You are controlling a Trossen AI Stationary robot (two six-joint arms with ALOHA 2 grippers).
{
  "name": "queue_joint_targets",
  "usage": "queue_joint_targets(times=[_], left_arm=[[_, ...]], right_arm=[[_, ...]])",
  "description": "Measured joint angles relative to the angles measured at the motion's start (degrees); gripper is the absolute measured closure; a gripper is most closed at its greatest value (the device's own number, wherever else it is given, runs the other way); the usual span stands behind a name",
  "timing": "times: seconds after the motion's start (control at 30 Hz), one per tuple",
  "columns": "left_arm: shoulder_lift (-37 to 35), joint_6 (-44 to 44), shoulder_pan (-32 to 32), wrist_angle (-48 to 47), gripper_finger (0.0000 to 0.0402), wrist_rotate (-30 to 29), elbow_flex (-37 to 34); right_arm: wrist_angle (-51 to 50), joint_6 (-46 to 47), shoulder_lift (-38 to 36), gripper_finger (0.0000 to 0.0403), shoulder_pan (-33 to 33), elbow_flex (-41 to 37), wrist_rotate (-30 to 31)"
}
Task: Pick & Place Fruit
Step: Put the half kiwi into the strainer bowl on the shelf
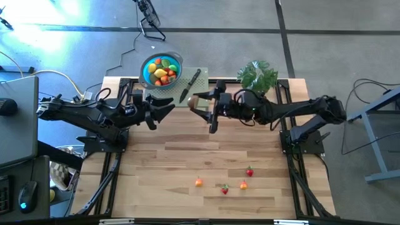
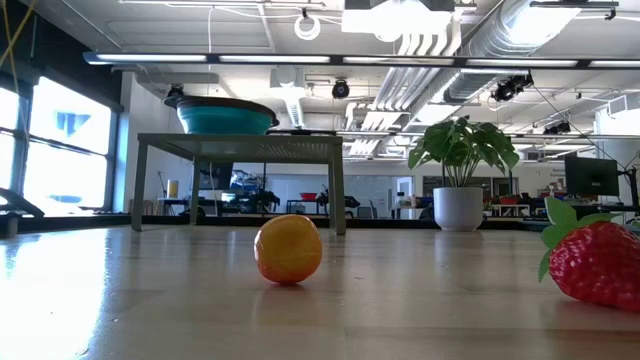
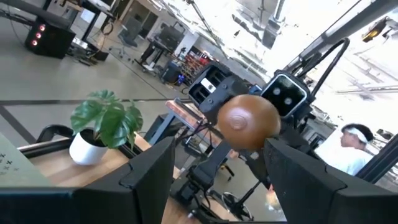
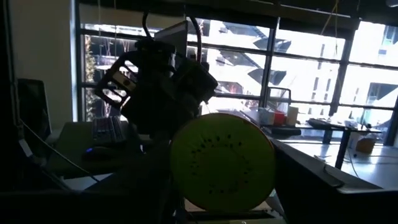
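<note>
A kiwi half (image 4: 222, 160) is held between the fingers of the right gripper (image 1: 199, 104), raised above the table's (image 1: 156, 162) far edge, toward 12 o'clock from the table centre. Its green seeded cut face is seen only in the right wrist view; the brown rounded skin (image 3: 247, 121) is seen in the left wrist view and the high view. The left gripper (image 1: 167, 107) is held with its fingers parted and empty, just at 9 o'clock of the kiwi half. A blue bowl (image 1: 161, 70) of fruit sits at 11 o'clock. Four loose pieces lie toward 6 o'clock, among them an orange fruit (image 2: 288, 250) and a strawberry (image 2: 597, 262), seen close in the low view only. A potted plant (image 1: 257, 75) stands at 1 o'clock.
</note>
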Motion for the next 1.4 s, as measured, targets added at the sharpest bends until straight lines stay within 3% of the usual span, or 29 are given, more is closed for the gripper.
queue_joint_targets(times=[0.5, 0.87, 1.4], left_arm=[[4.23, -3.15, 0.02, 7.61, 0.016, 3.72, 0.07], [9.7, 0.43, 0.02, 15.75, 0.016, 6.44, 0.04], [13.2, 1.51, 0.02, 19.51, 0.016, 7.96, 0.03]], right_arm=[[-0.55, -5.09, 0.54, 0.0169, 1.99, 0.95, -1.91], [-2.67, -4.57, 0.65, 0.0169, 2.2, 0.93, -2.06], [-4.22, -4.61, 0.65, 0.0169, 3.02, 0.91, -1.73]])
